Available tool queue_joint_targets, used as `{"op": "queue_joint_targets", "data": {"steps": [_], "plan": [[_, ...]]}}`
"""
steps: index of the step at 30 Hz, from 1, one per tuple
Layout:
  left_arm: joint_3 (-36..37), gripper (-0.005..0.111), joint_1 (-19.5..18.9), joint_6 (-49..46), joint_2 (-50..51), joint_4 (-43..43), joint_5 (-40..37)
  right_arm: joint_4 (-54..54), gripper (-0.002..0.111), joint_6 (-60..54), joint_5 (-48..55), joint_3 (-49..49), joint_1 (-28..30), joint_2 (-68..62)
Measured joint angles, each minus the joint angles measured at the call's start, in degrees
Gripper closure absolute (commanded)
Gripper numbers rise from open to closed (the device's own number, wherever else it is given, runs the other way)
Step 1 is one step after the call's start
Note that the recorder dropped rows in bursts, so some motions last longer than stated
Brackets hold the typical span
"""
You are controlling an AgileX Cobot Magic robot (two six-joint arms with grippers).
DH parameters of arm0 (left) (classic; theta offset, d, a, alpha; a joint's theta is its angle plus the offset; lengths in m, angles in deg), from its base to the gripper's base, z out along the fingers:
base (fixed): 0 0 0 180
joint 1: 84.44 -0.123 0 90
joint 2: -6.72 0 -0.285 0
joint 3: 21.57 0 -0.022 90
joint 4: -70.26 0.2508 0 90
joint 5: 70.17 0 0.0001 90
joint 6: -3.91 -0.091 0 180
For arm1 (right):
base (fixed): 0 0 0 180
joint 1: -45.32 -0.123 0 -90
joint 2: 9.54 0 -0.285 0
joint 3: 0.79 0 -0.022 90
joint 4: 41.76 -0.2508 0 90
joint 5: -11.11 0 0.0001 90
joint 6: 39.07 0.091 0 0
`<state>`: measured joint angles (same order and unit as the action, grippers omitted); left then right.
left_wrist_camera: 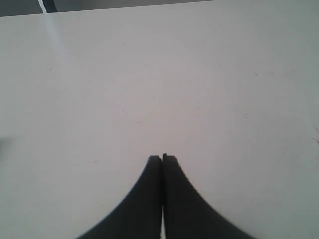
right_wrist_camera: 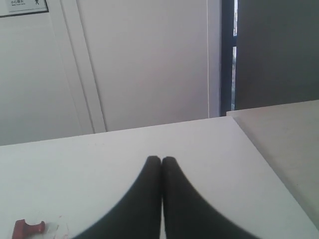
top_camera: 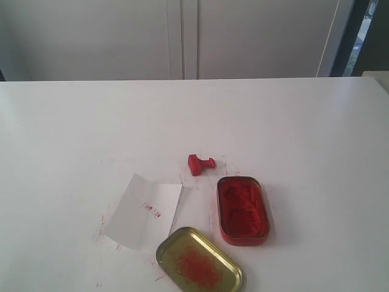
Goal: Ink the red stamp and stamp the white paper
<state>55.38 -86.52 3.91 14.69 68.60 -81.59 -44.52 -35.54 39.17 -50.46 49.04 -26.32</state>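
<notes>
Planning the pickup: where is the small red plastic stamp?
Exterior view: the red stamp lies mid-table, just above and left of the open red oblong tin.

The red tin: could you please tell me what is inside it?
The red tin holds lumpy red ink paste, wall to wall. The paste covers its floor, so nothing beneath can be seen.

We see a red stamp (top_camera: pixel 200 163), white paper (top_camera: pixel 130 213) with a red print, red tin (top_camera: pixel 242 241), red-speckled gold lid (top_camera: pixel 176 243).
</notes>
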Motion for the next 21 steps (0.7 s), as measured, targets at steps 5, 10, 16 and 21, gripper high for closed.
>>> {"op": "queue_joint_targets", "data": {"steps": [5,10,16,21], "plan": [[0.00,0.107,0.00,0.00,0.00,0.00,0.00,0.47,0.108,-4.19,0.00,0.00,0.00,0.00],[0.00,0.107,0.00,0.00,0.00,0.00,0.00,0.63,0.108,-5.06,0.00,-0.11,0.00,0.00],[0.00,0.107,0.00,0.00,0.00,0.00,0.00,0.62,0.108,-5.17,-1.14,-3.83,0.00,2.28],[0.00,0.107,0.00,0.00,0.00,0.00,0.00,0.62,0.108,-5.17,-1.15,-9.47,0.00,5.47]]}}
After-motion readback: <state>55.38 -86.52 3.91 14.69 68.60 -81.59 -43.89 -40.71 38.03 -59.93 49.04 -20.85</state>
